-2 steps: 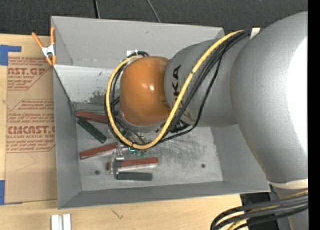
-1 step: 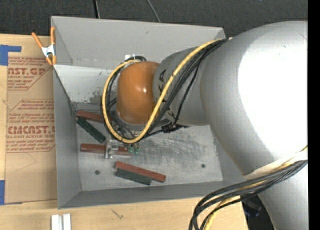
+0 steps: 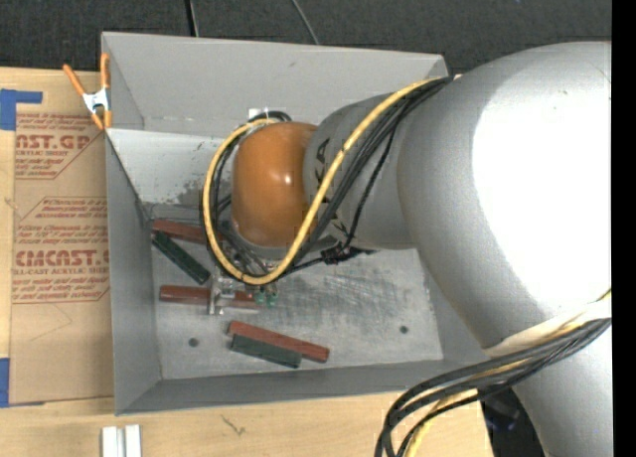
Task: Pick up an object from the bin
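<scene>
Grey bin (image 3: 358,311) floor: brown bar (image 3: 185,294) right end just beside spread fingers (image 3: 237,298).

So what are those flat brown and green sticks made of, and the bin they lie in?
The brown sticks and green sticks look like painted wood or matt plastic: flat, straight-edged, dull, no glare; I cannot tell which. The bin looks like bare grey sheet metal, with folded walls and a scuffed floor.
</scene>
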### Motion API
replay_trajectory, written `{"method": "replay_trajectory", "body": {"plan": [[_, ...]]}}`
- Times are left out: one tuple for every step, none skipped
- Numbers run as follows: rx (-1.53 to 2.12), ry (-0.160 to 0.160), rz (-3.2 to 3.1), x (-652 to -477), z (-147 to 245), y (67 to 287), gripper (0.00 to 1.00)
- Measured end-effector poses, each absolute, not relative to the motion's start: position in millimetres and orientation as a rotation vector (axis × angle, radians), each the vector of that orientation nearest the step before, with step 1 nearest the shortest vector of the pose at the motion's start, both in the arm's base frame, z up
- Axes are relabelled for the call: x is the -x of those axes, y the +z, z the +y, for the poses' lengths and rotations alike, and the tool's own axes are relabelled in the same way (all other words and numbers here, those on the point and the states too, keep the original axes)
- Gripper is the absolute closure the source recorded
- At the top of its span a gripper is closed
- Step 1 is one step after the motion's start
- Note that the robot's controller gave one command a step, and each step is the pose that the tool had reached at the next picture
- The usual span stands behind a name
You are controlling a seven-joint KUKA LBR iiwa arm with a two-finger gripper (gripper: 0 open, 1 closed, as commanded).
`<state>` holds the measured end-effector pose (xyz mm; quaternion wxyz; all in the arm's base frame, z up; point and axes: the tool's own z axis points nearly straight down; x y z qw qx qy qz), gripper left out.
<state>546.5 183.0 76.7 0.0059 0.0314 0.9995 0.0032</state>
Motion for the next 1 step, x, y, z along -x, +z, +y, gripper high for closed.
{"method": "replay_trajectory", "body": {"plan": [[-0.054,0.004,3.136,-560.0,186.3,231.5,1.00]]}}
